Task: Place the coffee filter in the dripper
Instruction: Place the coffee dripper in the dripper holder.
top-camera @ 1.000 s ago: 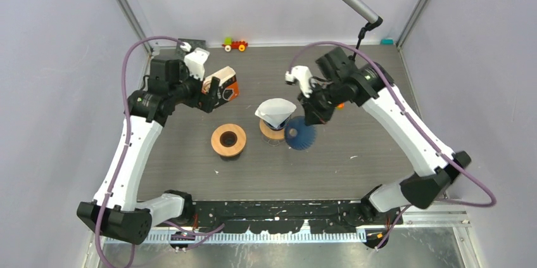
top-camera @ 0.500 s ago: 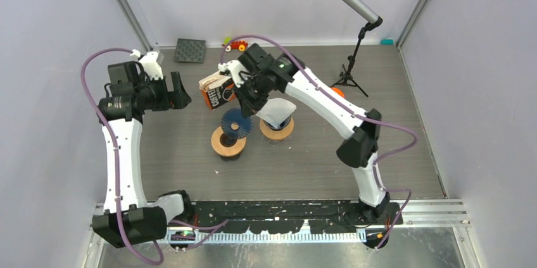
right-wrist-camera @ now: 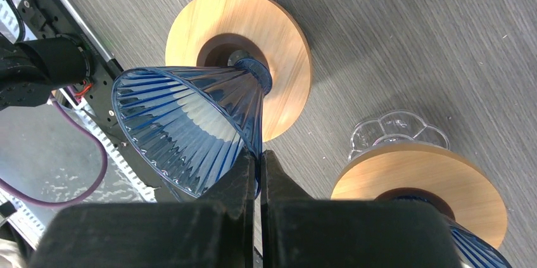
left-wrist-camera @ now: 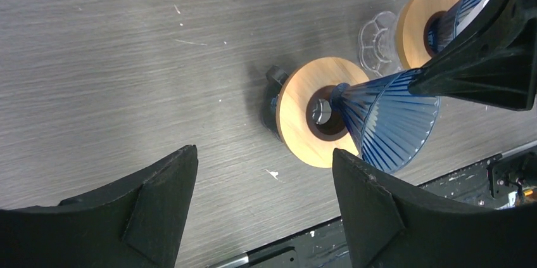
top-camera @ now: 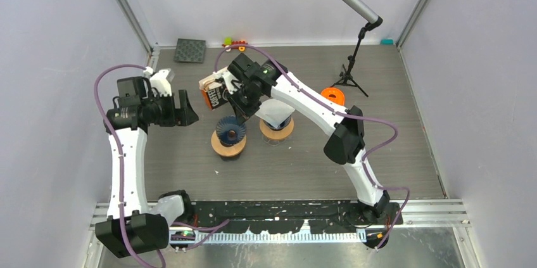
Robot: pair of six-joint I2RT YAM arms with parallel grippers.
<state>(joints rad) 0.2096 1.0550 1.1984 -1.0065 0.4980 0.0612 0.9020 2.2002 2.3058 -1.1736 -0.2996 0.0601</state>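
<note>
A blue ribbed dripper hangs tilted with its narrow tip at the hole of a wooden ring. My right gripper is shut on the dripper at its rim. The white coffee filter sits in a second blue dripper on another wooden ring to the right. My left gripper stands open left of the rings, nothing between its fingers. From the left wrist I see the held dripper over its ring.
An orange and black coffee box stands just behind the rings, close to the right arm. An orange spool and a microphone stand are at the right. A black pad and a small toy lie at the back.
The right arm swung from the right to the left ring with the blue dripper and lowered it there. The left gripper left the coffee box and drew back to the left.
</note>
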